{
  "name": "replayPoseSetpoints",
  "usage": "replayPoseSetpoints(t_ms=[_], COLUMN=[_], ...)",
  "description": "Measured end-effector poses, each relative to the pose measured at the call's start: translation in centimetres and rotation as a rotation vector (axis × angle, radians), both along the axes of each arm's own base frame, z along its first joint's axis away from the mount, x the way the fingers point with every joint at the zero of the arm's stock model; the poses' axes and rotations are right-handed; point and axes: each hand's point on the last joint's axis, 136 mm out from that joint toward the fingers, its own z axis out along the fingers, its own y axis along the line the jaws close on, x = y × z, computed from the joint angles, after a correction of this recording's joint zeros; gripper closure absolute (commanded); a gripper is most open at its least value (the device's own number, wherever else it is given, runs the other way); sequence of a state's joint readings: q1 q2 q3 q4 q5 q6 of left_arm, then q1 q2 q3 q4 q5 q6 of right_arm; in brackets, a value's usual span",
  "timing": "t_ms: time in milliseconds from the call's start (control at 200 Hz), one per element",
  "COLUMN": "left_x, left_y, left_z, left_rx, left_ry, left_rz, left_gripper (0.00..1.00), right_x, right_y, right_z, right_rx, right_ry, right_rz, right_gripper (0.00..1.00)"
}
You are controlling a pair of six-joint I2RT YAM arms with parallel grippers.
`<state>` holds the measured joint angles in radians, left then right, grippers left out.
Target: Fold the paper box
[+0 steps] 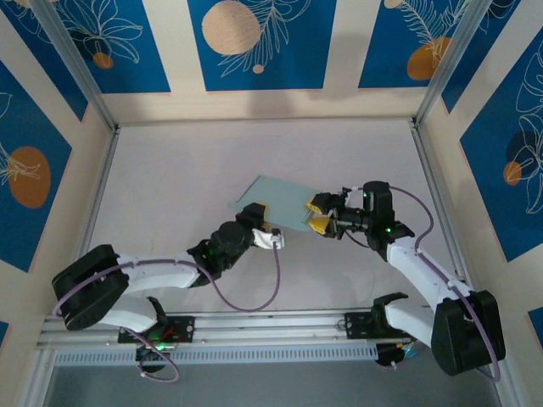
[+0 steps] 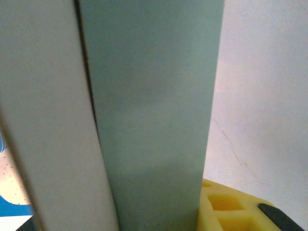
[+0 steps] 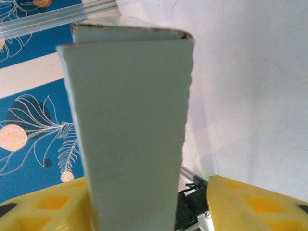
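The paper box (image 1: 276, 197) is a pale grey-green card sheet, held tilted above the white table (image 1: 170, 178) between my two arms. My left gripper (image 1: 261, 222) is at its near left edge and shut on it. In the left wrist view the card (image 2: 154, 96) rests against the right yellow finger (image 2: 231, 207), and the other finger is hidden. My right gripper (image 1: 320, 214) is at the card's right edge and stands open. In the right wrist view the folded card (image 3: 130, 120) lies against the left finger (image 3: 43, 207), with a gap to the right finger (image 3: 250, 207).
Aluminium rails (image 1: 97, 182) edge the table at left, right and back, with blue patterned wall panels (image 1: 254, 42) behind them. A mounting rail (image 1: 271, 326) runs along the near edge. The left arm's cable (image 1: 250, 298) loops over the table in front of the card.
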<state>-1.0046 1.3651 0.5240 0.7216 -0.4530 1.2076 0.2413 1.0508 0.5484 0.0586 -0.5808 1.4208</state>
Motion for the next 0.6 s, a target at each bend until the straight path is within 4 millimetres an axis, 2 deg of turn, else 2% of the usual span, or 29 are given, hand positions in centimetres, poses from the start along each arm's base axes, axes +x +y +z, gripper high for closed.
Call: replayPoseSetpoints(t_ms=[90, 165, 300, 390, 470, 520, 600], left_x=[-0.1, -0.2, -0.6, -1.1, -2.0, -2.6, -3.7], left_y=[0.2, 0.4, 0.8, 1.1, 1.3, 1.4, 1.9], left_z=[0.4, 0.8, 2.8, 4.7, 5.8, 5.9, 4.8], left_rx=[0.015, 0.042, 0.064, 0.075, 0.098, 0.125, 0.19], left_ry=[0.011, 0.045, 0.146, 0.231, 0.343, 0.416, 0.551], left_rz=[0.0, 0.004, 0.023, 0.032, 0.033, 0.033, 0.051], left_gripper=[0.65, 0.66, 0.65, 0.65, 0.65, 0.65, 0.66], right_x=[-0.5, -0.9, -1.2, -1.7, -2.3, -2.7, -3.3], right_y=[-0.4, -1.0, -3.1, -4.9, -6.1, -6.5, -6.8], right_z=[0.0, 0.5, 3.3, 5.5, 6.7, 7.1, 7.6], right_rx=[-0.024, -0.077, -0.248, -0.382, -0.484, -0.536, -0.613], right_ry=[-0.007, -0.034, -0.161, -0.273, -0.353, -0.392, -0.458], right_rz=[0.0, -0.007, -0.054, -0.086, -0.08, -0.055, 0.002], right_gripper=[0.21, 0.2, 0.19, 0.23, 0.31, 0.34, 0.39])
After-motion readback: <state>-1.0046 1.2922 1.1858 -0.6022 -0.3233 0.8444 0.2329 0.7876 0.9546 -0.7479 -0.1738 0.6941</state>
